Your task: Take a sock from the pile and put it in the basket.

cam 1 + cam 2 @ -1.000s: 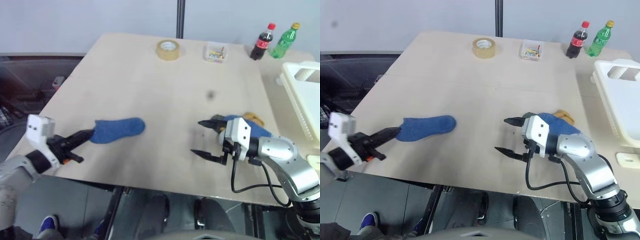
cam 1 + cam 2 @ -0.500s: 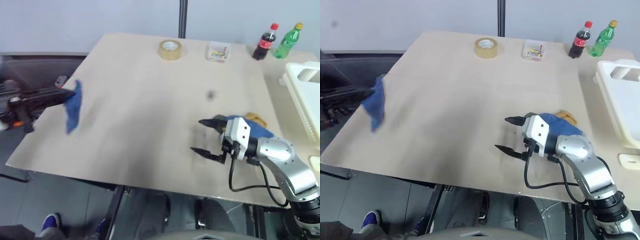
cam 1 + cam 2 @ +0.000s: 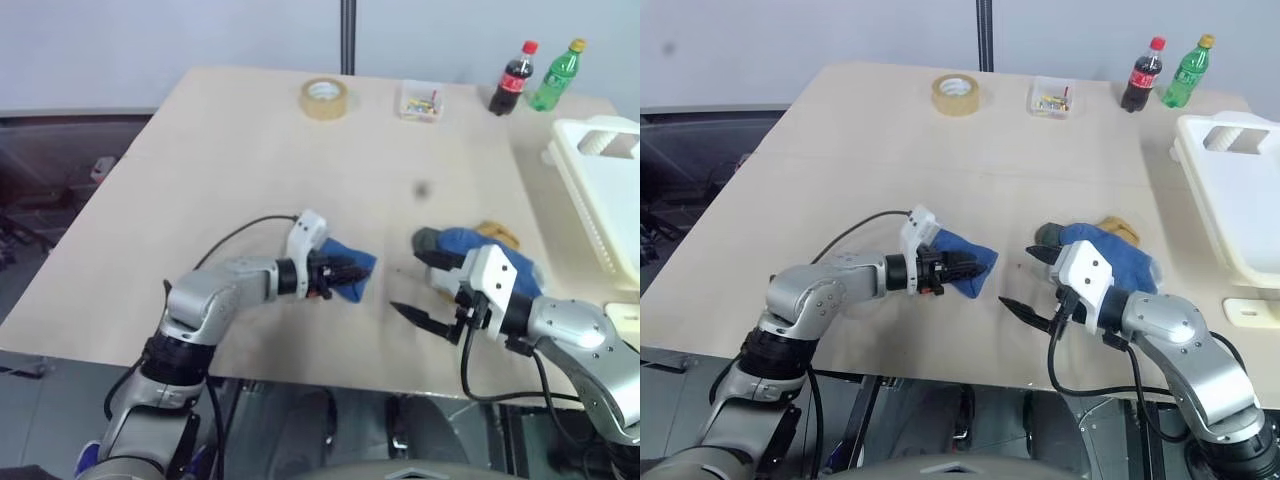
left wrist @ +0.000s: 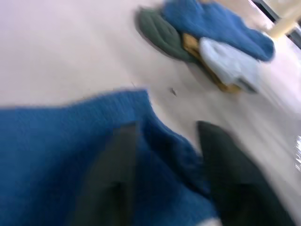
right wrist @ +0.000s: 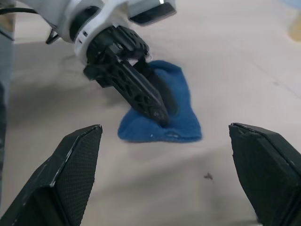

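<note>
Sock (image 3: 350, 272) has come from the table's left edge to mid-table near the pile (image 3: 478, 247), left gripper (image 3: 345, 274) parted over it.

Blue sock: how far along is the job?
Done: a blue sock lies apart from the pile. In hand: the left hand is at that sock on the table, grip unclear; the right hand waits open. Left: carrying it to the basket.

You see a pale wooden counter (image 3: 250, 150) before a plain grey wall (image 3: 150, 40), with a dark post (image 3: 347, 35) behind.
</note>
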